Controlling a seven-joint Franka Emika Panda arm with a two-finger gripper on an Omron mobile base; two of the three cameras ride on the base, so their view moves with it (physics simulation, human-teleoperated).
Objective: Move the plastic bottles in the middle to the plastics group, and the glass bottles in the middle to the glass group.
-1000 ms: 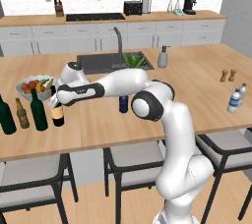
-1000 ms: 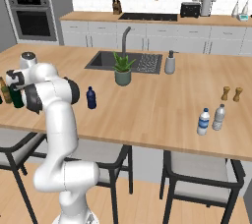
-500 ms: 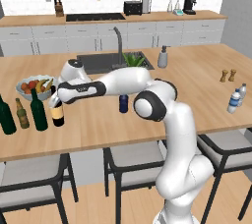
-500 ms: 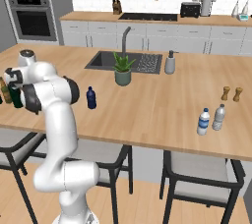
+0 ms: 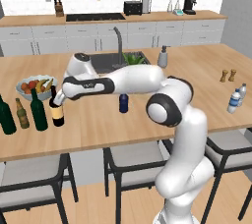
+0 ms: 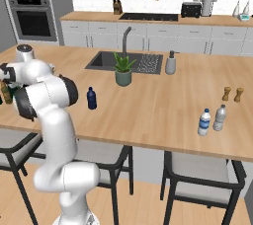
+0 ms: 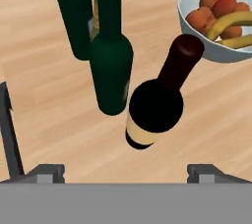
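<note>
Hovering above the near-black wine bottle [image 7: 156, 101], gripper [image 7: 126, 171] spread wide, pinching nothing; finger tips just poke up at 6 o'clock of hand view. Slim green bottle [image 7: 110, 53] at the labelled bottle's 10 o'clock, stout green bottle [image 7: 74, 12] further on; amber bottle mostly hidden between them. Fruit bowl [image 7: 197, 46] cut off at 2 o'clock. Left base view: gripper blocked by the hand, dark blue bottle [image 5: 123, 103] mid-counter, water bottles [image 5: 236, 98] far at 3 o'clock, tiny, labels unreadable.
</note>
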